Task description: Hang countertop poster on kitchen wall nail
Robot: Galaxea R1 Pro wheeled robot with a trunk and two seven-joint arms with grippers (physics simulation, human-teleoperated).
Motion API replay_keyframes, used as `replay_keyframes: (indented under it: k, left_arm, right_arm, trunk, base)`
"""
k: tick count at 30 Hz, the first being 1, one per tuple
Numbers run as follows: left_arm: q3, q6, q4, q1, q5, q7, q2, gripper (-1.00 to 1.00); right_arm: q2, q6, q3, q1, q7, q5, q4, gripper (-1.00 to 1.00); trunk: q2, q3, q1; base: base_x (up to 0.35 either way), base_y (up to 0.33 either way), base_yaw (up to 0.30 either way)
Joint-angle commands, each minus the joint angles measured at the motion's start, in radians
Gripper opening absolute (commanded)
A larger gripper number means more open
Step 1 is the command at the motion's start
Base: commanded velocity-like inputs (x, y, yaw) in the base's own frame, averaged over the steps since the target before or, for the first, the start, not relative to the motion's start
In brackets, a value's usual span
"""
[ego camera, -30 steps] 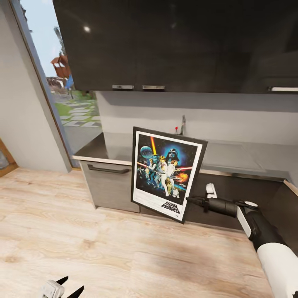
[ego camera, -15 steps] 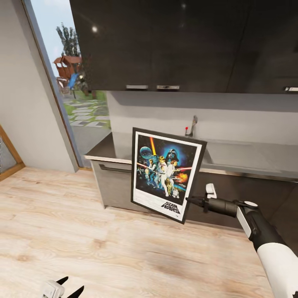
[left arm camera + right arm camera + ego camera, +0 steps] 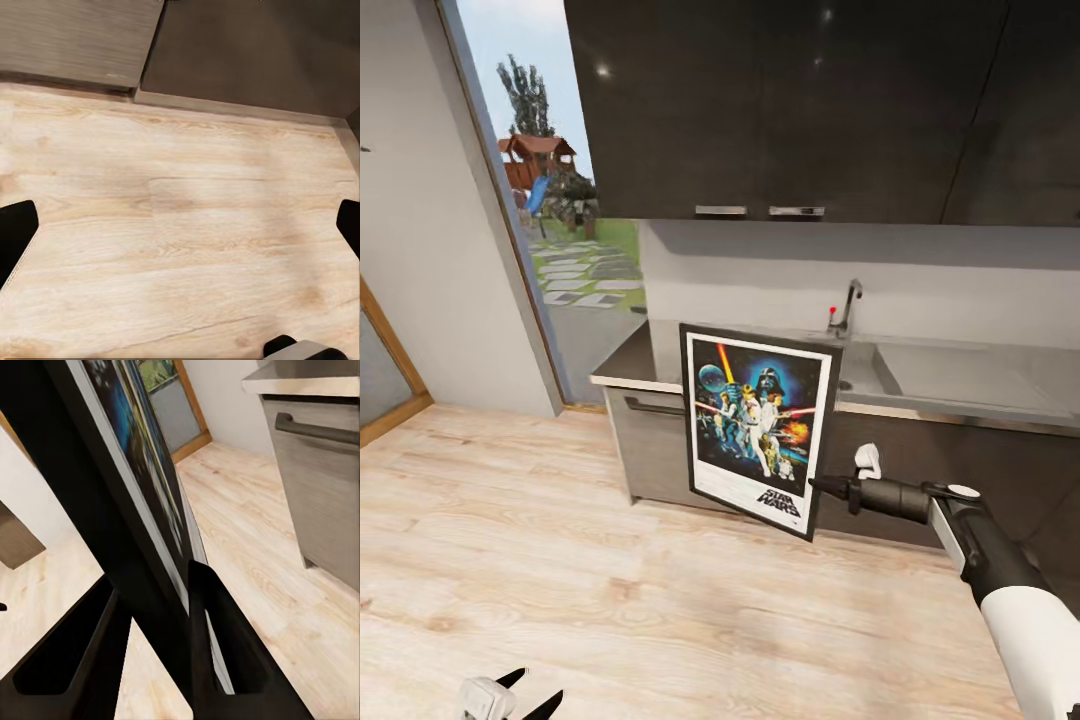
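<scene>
The Star Wars poster [image 3: 758,425] hangs upright in the air in front of the kitchen countertop [image 3: 970,378], a little above the floor. My right gripper [image 3: 815,484] is shut on its lower right edge. The right wrist view looks along the poster [image 3: 142,487] edge-on, with the black frame pinched between the two fingers of that gripper [image 3: 154,585]. The left gripper [image 3: 525,690] is low at the head view's bottom left, open and empty. In the left wrist view that gripper [image 3: 180,225] stands wide apart over bare wooden floor.
The chrome tap [image 3: 847,305] with a red knob stands behind the poster, beside the sink [image 3: 865,372]. Dark wall cabinets [image 3: 790,100] hang overhead. A glass door [image 3: 550,220] and a grey wall [image 3: 420,200] are at the left; a base drawer [image 3: 650,440] sits under the counter.
The camera has swung left, so the counter, tap and cabinets sit further right in the picture. The poster stays in my right gripper and looks a little narrower. The left gripper is unchanged.
</scene>
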Motion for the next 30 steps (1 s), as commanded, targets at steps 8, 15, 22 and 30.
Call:
replay_keyframes:
  k: [8,15,22,30]
  left_arm:
    - [0.001,0.010,-0.002,-0.001,-0.002,-0.005,0.000,1.00]
    - [0.001,0.010,-0.002,-0.001,-0.002,-0.005,0.000,1.00]
    - [0.001,0.010,-0.002,0.000,-0.002,-0.005,0.000,1.00]
    - [0.001,0.010,-0.002,0.000,-0.002,-0.005,0.000,1.00]
  right_arm:
    - [0.000,0.012,-0.001,-0.001,0.001,0.001,0.000,-1.00]
    - [0.000,0.012,-0.001,-0.001,0.001,0.001,0.000,-1.00]
    - [0.000,0.012,-0.001,0.000,0.001,0.001,0.000,-1.00]
    - [0.000,0.011,-0.001,-0.001,0.001,0.001,0.000,-1.00]
  trunk:
    - [-0.002,-0.002,0.001]
    - [-0.002,-0.002,0.001]
    - [-0.002,-0.002,0.001]
    - [-0.002,-0.002,0.001]
  base:
    - [0.000,0.292,0.000]
    - [0.000,0.292,0.000]
    - [0.000,0.292,0.139]
    - [0.000,0.292,0.269]
